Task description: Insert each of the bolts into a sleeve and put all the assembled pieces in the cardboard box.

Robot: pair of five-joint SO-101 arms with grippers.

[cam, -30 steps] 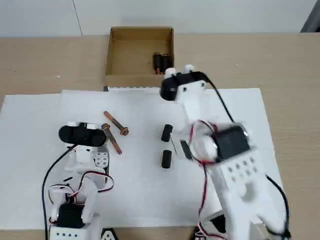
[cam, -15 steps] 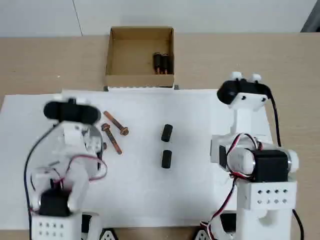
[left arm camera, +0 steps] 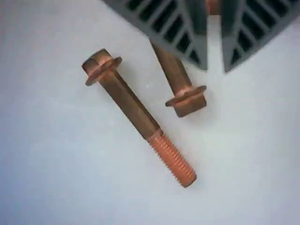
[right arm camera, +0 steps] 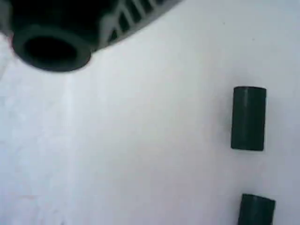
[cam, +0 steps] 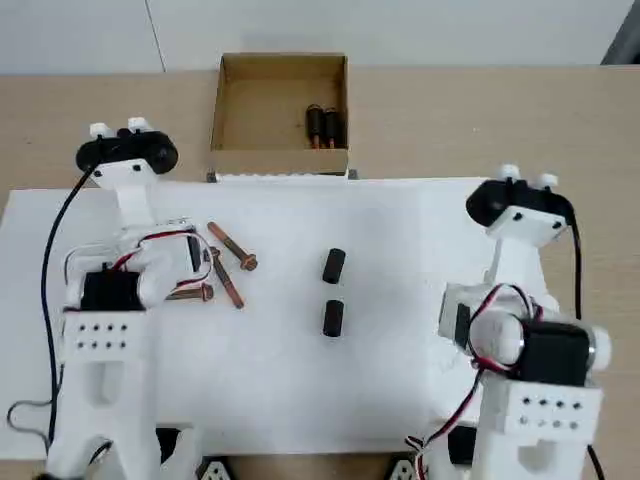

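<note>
Two copper bolts [cam: 232,247] [cam: 226,280] lie loose on the white sheet; the left wrist view shows them as a whole bolt [left arm camera: 140,119] and one [left arm camera: 180,84] partly under a finger. My left gripper [cam: 197,262] [left arm camera: 214,65] hangs just above them, empty, near a third bolt [cam: 190,293] [left arm camera: 213,5]. Two black sleeves [cam: 333,265] [cam: 332,318] lie mid-sheet, also [right arm camera: 248,117] [right arm camera: 257,211]. My right gripper [cam: 455,318] sits at the sheet's right side, shut on a black sleeve [right arm camera: 51,47] seen end-on. The cardboard box [cam: 240,110] holds two assembled pieces [cam: 322,125].
The white paper sheet [cam: 400,400] covers the middle of the wooden table [cam: 560,110]. The box stands just beyond the sheet's far edge. Open sheet lies between the sleeves and the right arm, and in front of both arms.
The right arm has pulled back from the sheet's middle to its right side. The left arm has risen and its upper part has swung toward the far left, over the bolts.
</note>
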